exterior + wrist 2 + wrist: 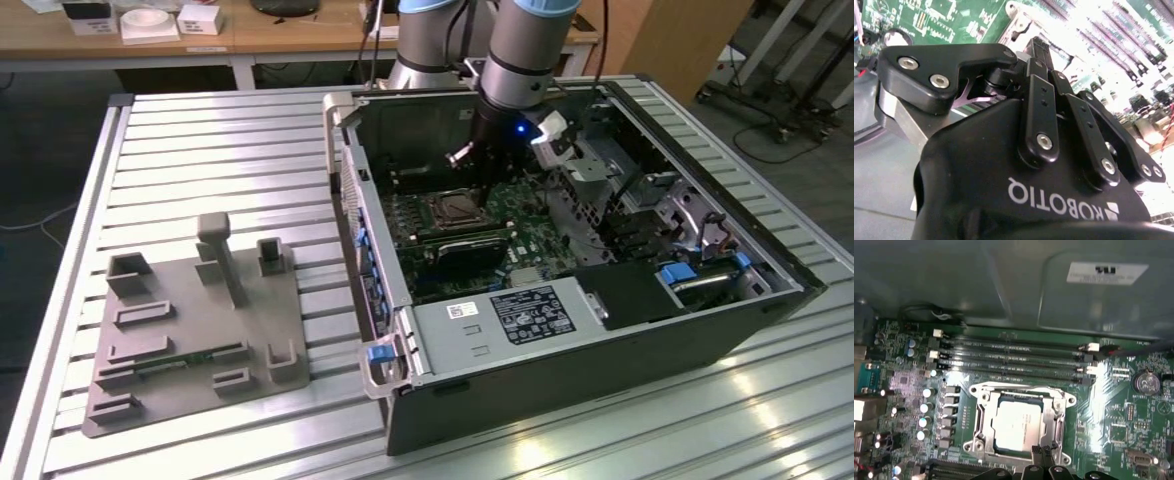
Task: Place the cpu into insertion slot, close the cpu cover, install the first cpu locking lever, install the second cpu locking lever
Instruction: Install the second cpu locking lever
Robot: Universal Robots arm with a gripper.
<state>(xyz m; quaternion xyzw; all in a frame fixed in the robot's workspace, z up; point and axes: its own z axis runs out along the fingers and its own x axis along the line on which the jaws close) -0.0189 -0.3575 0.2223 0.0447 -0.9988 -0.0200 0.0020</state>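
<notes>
In the first wrist view the cpu (1016,424) lies with its silvery top up inside the insertion slot (1065,401) on the green board. The cpu cover (982,416) lies flat around it as a silver frame. My gripper (1041,454) hangs just above the slot's near edge, its two black fingertips pressed together with nothing between them. The second wrist view looks along the gripper body to the shut fingers (1040,55) over the board. In the exterior view the gripper (483,165) reaches down into the open computer case, just at the slot's right edge.
Long black memory slots (1014,360) run beside the socket, towards the case wall (1004,285). A coin battery (1146,382) sits on the board. A white-labelled grey box (514,315) fills the case front. A grey fixture plate (200,330) lies on the table at the exterior view's left.
</notes>
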